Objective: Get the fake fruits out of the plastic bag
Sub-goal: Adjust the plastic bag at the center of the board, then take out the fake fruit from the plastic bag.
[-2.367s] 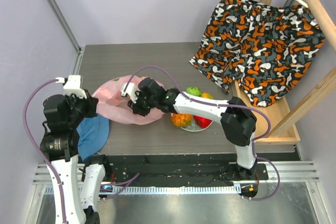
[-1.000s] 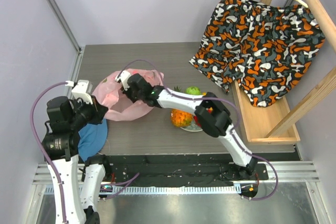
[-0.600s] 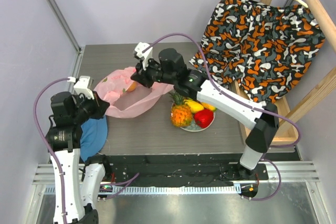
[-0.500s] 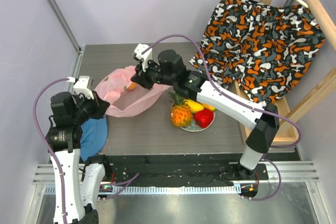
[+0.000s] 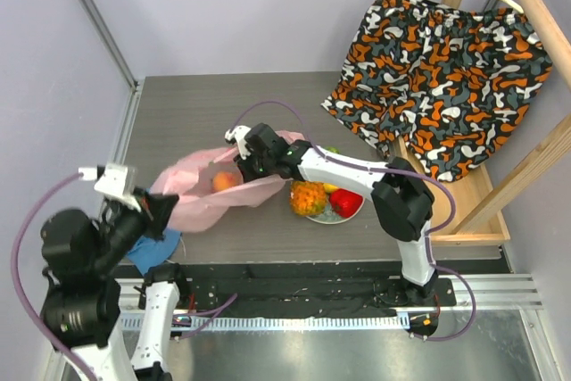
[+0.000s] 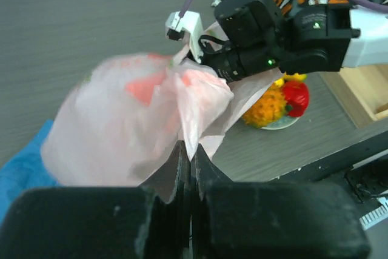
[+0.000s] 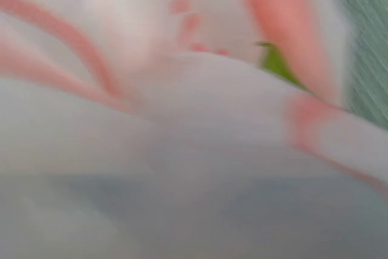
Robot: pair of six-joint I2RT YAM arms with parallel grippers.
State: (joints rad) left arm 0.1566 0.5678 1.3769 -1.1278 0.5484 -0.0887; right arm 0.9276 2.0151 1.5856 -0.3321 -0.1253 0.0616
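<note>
The pink plastic bag lies stretched across the table's left half. My left gripper is shut on its near-left corner, and the left wrist view shows its fingers pinching the film of the bag. An orange peach shows through the bag. My right gripper is inside the bag's open mouth, its fingers hidden by film. The right wrist view shows mostly blurred bag film. A pineapple, a red piece and a yellow piece sit on the plate.
A blue hat lies under my left arm at the near left. Patterned cloth hangs over a wooden rack on the right. A sliver of green fruit shows behind my right arm.
My left gripper has pulled the bag's corner toward the near left, stretching it. My right arm has dropped from above the bag into its open mouth. The peach has shifted nearer.
</note>
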